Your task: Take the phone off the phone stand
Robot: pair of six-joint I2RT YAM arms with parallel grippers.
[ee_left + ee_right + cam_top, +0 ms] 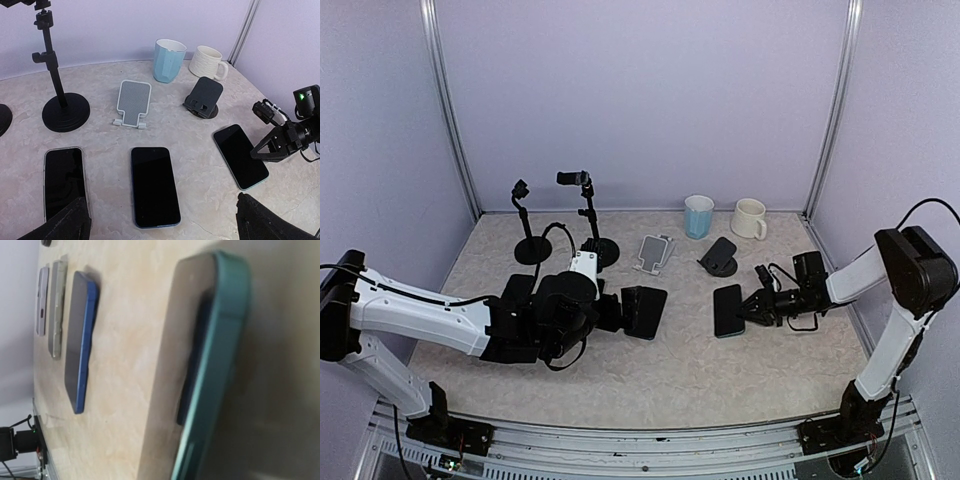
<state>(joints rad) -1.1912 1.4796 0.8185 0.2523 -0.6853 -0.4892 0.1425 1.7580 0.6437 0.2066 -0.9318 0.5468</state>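
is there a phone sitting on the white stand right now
No, the white stand holds nothing; in the left wrist view its whole ribbed face and bottom lip are bare.

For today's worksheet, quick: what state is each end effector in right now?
Left end effector: open, empty.
Right end effector: beside the teal phone; cannot be told.

no legible text, no brand marks, no numbers or signs anywhere

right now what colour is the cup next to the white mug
The cup is light blue, clearest in the left wrist view.
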